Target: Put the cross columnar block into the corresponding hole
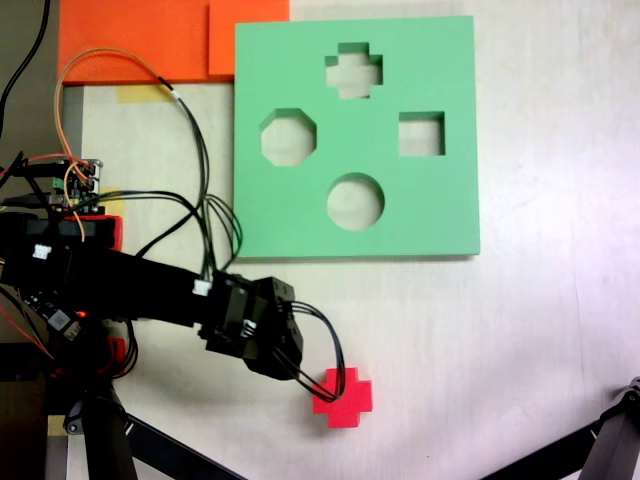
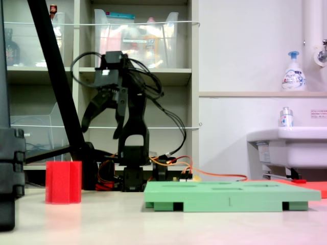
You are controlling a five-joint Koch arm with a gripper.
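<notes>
While the arm is reaching in from the first exterior view's left, the gripper [image 2: 104,120] is hanging well above the table [image 1: 540,340] with its fingers spread apart and nothing between them; the second exterior view is showing this most plainly, both fingers curving downward with open air under them.

Moving rightward from the gripper in the first exterior view, the cross columnar block [image 1: 342,397] is sitting just off the gripper's tip, slightly lower in the picture, standing upright on the table with its plus-shaped face turned up. In that overhead picture the gripper's cables are appearing to overlap the block's near edge, but the second exterior view is showing a clear vertical gap: the block [image 2: 63,182] is resting on the table well below the fingers and to their left in the second exterior view. So the block's long axis is running vertically, and the coming move is looking like a small advance over it and then a descent.

Farther right and away from the gripper, the green foam board [image 1: 440,210] is lying flat, well apart from the block. The corresponding hole [image 1: 353,70] is sitting on the board's far side, beyond the octagonal cutout [image 1: 288,137] and the round cutout [image 1: 356,201], and it is empty. Insertion is not yet begun.
</notes>
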